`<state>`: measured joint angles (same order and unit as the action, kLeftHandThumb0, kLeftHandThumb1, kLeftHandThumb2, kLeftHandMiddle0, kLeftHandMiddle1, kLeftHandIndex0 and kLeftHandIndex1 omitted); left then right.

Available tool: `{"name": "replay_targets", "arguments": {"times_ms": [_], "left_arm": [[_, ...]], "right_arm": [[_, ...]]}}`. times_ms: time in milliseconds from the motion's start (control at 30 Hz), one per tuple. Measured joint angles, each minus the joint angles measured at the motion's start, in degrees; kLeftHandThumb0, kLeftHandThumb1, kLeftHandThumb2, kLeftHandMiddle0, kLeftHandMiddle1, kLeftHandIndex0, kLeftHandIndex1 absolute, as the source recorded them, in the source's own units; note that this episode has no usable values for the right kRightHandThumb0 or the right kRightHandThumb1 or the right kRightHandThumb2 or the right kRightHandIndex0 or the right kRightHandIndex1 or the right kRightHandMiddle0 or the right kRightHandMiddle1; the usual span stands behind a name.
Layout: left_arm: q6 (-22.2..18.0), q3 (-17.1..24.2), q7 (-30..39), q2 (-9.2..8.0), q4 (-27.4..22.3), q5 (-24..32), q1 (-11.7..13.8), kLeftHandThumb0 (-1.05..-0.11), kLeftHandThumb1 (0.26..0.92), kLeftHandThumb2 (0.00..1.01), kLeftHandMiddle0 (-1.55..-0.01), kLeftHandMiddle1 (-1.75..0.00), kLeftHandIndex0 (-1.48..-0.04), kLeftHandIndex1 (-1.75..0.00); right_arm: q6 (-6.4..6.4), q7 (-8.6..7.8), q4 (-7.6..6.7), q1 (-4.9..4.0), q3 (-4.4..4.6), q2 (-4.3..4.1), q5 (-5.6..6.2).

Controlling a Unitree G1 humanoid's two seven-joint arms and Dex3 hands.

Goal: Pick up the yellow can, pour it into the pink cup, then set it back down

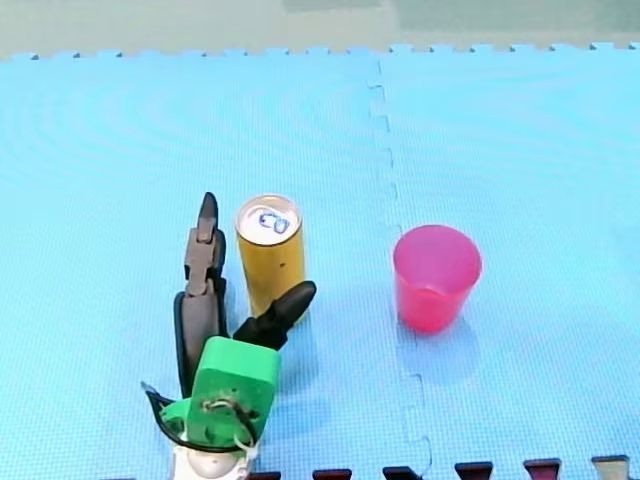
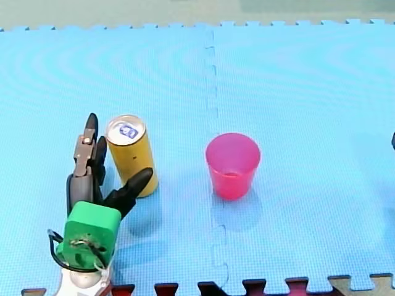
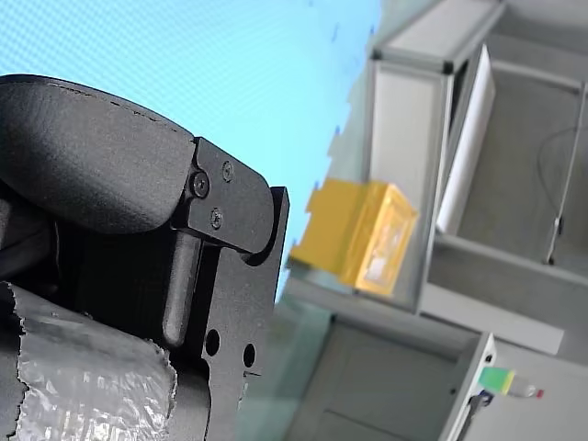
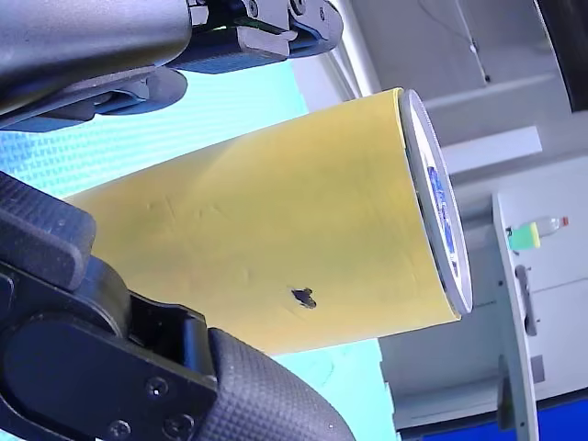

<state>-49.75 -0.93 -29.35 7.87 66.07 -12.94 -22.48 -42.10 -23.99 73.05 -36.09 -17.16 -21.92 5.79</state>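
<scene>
Left robot hand (image 1: pixel 215 335) released, bracketing the can (image 1: pixel 270 255): fingers (image 1: pixel 205 250) just left of it, thumb (image 1: pixel 287 307) at its lower front. Can upright on the mat (image 1: pixel 500 150), long axis vertical. Cup (image 1: pixel 436 277) well apart, rightward. Second wrist view shows mat between fingers and can, a gap the head views leave unclear.
</scene>
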Motion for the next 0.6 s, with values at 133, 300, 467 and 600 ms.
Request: {"name": "replay_targets", "arguments": {"times_ms": [133,300,467,600], "left_arm": [[0.03,0.04,0.24,-0.09,0.18,0.07,-0.37,-1.018,0.817,0.00,-0.29,0.00,-0.19,0.00],[0.60,0.15,0.62,-0.27,0.35,0.14,-1.69,-1.013,0.819,0.00,-0.29,0.00,-0.19,0.00],[0.94,0.27,0.80,-0.18,0.44,0.36,-2.30,-1.007,0.822,0.00,-0.29,0.00,-0.19,0.00],[1.14,0.35,0.92,0.13,0.34,0.67,-2.68,-1.007,0.828,0.00,-0.29,0.00,-0.20,0.00]], "right_arm": [[0.02,0.00,0.00,-0.04,0.00,-0.01,0.01],[0.02,0.00,-0.03,-0.03,-0.02,-0.02,0.02],[0.02,0.03,-0.13,-0.02,0.01,-0.02,0.01],[0.02,0.03,-0.18,0.01,0.02,-0.06,0.02]]}}
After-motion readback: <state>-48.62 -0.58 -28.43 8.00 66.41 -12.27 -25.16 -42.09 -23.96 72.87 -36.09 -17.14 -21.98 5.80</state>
